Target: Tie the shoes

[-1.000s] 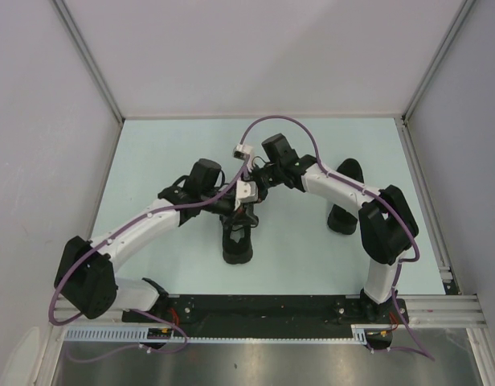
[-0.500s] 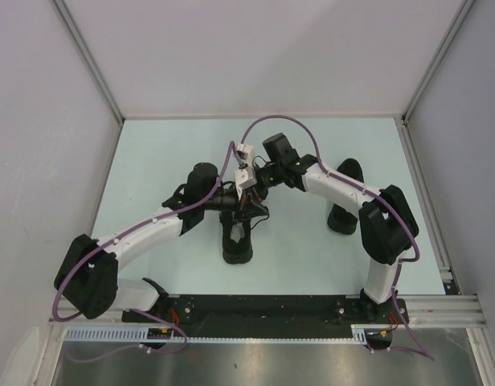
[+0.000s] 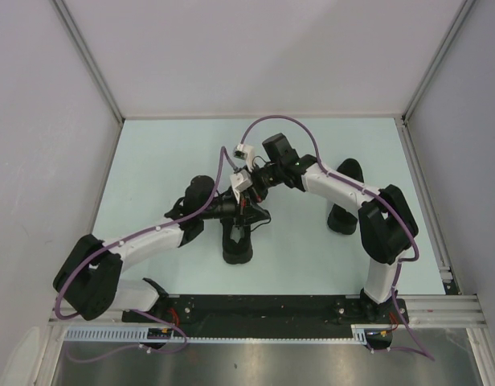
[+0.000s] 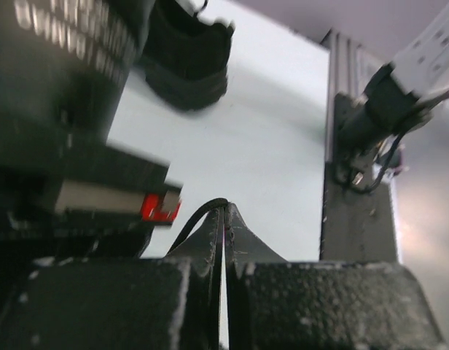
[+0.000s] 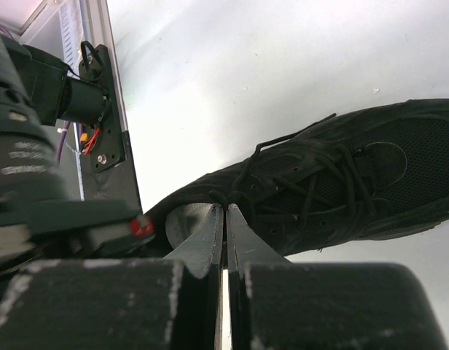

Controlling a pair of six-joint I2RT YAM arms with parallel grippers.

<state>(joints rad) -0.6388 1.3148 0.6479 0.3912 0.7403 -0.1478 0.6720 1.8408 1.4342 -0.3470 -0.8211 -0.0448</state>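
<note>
You have the sneaker (image 3: 237, 243) standing on its sole on the pale table (image 3: 167, 153), in the middle of it and a little towards the near edge, lying lengthwise from near to far. Both arms meet over its far end.

Left gripper (image 4: 224, 211): fingers pressed flat together, no gap between them. A thin black lace (image 4: 192, 222) arcs up from the lower left and ends right at the tips, so you have it pinched there.

Right gripper (image 5: 225, 211): fingers also closed tight. The tips sit right over the sneaker's collar, where the grey insole shows and the lacing begins. You cannot tell from the right wrist view whether a strand is caught between them. The laced front runs away to the right in that view, with loose strands lying across the tongue.

A second black shoe (image 3: 337, 219) stands well to the right of the sneaker, partly hidden under the right arm, and apart from both grippers.
</note>
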